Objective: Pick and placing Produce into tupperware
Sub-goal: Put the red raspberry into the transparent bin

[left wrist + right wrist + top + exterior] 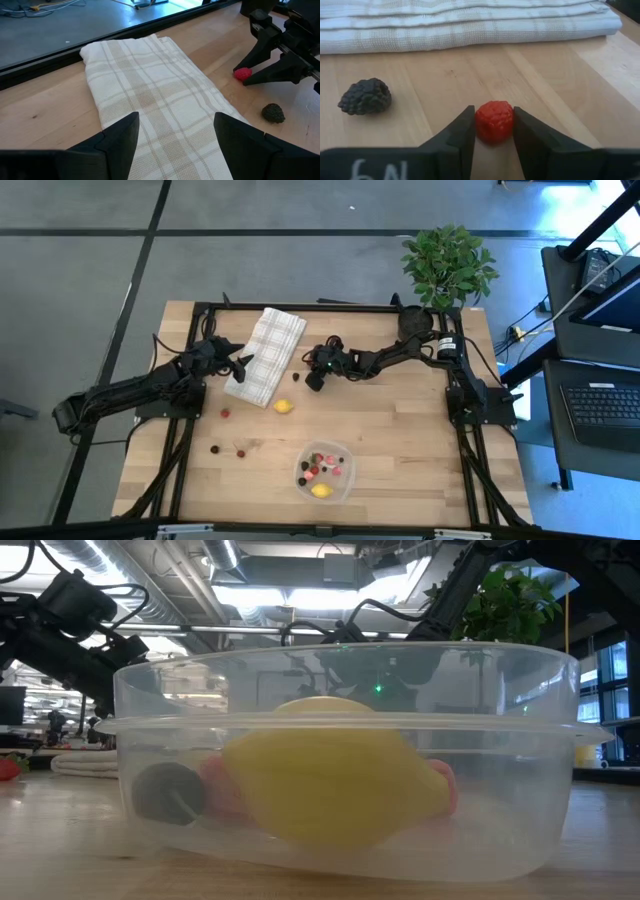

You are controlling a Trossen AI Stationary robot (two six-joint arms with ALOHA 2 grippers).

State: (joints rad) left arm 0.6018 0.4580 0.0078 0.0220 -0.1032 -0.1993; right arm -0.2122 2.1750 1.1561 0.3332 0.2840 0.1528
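Right wrist view: a red berry [494, 121] is pinched between the two dark fingers of the right gripper [493, 135], both touching its sides, low on the wooden table [580, 90]. A dark berry [365, 96] is seen just beside it, and the folded checked cloth [470, 25] lies beyond. From above, the left gripper [243, 361] is held wide over the cloth's left edge. The clear tub [324, 473] sits near the front, already loaded with berries and a lemon [320, 490]; a second lemon [284, 406] and loose berries [226, 413] are scattered on the wood.
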